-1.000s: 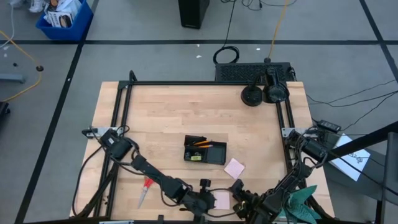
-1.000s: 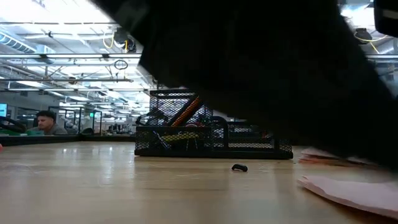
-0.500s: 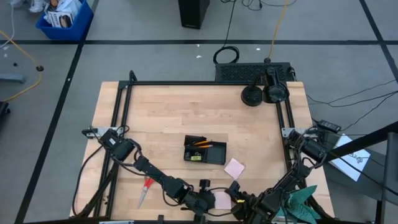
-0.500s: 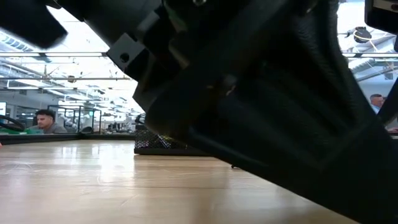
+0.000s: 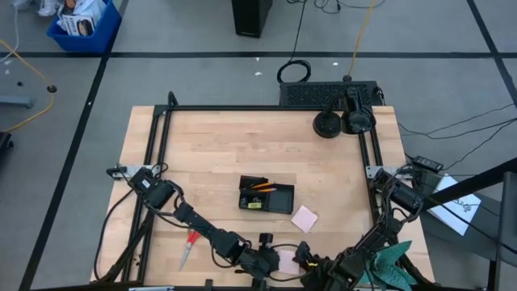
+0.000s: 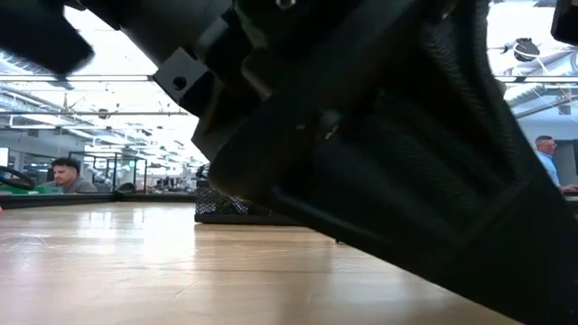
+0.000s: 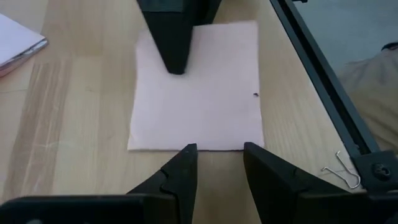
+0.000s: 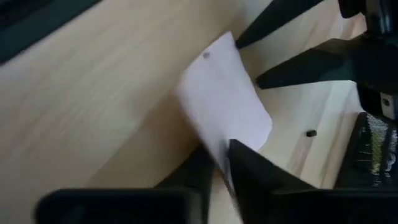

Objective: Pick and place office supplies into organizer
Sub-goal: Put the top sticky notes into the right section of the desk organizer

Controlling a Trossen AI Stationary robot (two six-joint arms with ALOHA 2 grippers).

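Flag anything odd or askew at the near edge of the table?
The pink sticky note is lifted and curled off the wood, pinched at one edge by the right gripper, with the left gripper open at its opposite edge. A bent wire clip lies loose by the frame rail.

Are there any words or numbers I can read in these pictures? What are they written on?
No words or numbers can be read anywhere.
Pink sticky note: blank, only a tiny dark speck.
Things in the blue bin on the floor: printing too small to read.
White paper beside the table: dark marks, too small to read.
Organizer: no label shows.
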